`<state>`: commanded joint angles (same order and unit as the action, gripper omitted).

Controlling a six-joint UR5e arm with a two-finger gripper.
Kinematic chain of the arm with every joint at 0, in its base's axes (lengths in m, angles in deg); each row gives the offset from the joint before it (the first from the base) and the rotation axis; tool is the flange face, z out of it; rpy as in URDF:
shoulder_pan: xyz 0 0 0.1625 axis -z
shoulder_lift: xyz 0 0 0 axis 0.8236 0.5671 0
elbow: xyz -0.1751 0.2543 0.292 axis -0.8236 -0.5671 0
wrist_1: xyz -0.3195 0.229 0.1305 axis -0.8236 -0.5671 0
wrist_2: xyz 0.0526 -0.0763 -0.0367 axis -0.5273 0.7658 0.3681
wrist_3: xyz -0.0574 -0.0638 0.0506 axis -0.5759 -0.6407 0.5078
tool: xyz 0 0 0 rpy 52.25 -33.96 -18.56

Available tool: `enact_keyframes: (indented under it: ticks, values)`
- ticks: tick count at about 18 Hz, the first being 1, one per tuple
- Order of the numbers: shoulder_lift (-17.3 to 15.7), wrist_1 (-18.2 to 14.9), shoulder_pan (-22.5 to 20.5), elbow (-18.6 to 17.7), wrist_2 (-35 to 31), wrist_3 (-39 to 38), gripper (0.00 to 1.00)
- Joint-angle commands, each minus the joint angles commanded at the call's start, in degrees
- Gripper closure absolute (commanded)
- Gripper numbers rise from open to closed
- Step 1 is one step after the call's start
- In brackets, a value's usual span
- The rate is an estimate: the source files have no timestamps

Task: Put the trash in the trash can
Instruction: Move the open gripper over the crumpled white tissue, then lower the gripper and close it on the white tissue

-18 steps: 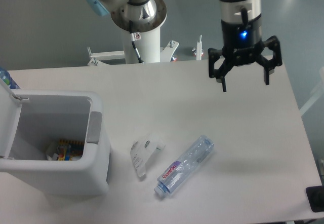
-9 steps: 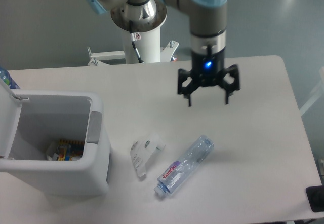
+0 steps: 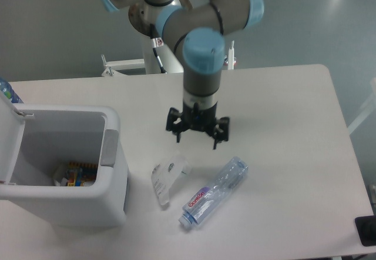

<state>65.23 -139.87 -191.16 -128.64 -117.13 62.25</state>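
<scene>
The trash can (image 3: 64, 201) sits at the table's nine o'clock edge, a big white boxy bin with its lid (image 3: 9, 136) tipped up on the far left side and a grey tab (image 3: 109, 149) on the rim nearest the middle. It is open, and down at the bottom lies a small heap of scraps (image 3: 75, 175) — yellow, blue and white bits, too jumbled to name.

On the white table (image 3: 294, 125), out toward six o'clock from the centre, the clear plastic bottle (image 3: 214, 193) lies on its side, cap end pointing to seven o'clock, its white-purple label with red lettering facing up. Just beside it, toward the bin, lies the flat clear packaging piece (image 3: 167, 177), apart from the bottle and apart from the bin.

The gripper (image 3: 197, 135) hangs over the table's centre, above and between the two pieces — its black fingers spread wide, holding nothing. Behind, at twelve o'clock, the arm's white pedestal (image 3: 164, 48) stands on a grey floor (image 3: 53, 25).
</scene>
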Motion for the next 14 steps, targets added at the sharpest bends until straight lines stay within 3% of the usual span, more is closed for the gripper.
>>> enact_keyframes:
  ticks: [3,10,11,12,13,14]
  values:
    - [1.06,1.58,0.88,0.0,-0.18,0.0,0.0]
    - [2.2,1.76,0.97,0.88,-0.44,-0.09,0.01]
    - [2.21,2.02,0.97,0.79,-1.22,-0.44,0.24]
    - [2.29,2.46,1.06,0.62,-2.8,-1.48,0.53]
    - [2.55,2.55,1.76,0.7,-4.12,-2.97,0.73]
    - [2.82,2.55,2.55,1.05,-4.74,-3.95,0.82]
